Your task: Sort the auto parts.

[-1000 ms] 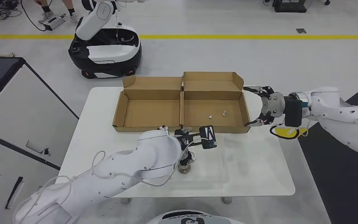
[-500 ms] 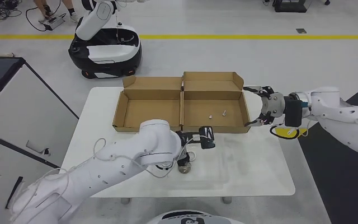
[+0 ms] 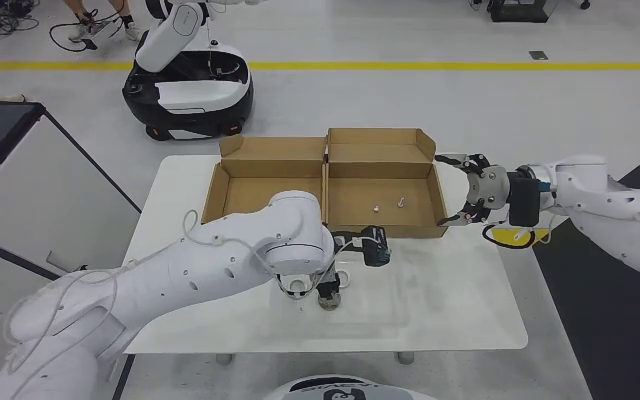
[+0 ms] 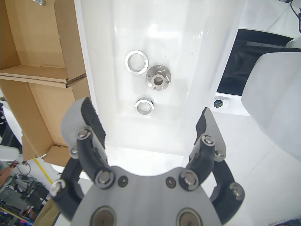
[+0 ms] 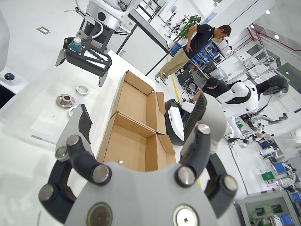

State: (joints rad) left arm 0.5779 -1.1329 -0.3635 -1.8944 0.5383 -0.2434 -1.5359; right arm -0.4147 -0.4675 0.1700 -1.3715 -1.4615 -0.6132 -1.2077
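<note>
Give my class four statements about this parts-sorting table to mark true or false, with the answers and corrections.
1. The left gripper and the right gripper are both open. True.
2. The clear tray holds four metal parts. False: it holds three, a large ring, a flanged hub and a small ring.
3. The left gripper grips the small ring. False: it hovers above the tray and holds nothing.
4. Two small metal parts lie in the cardboard box nearer the right gripper. True.
</note>
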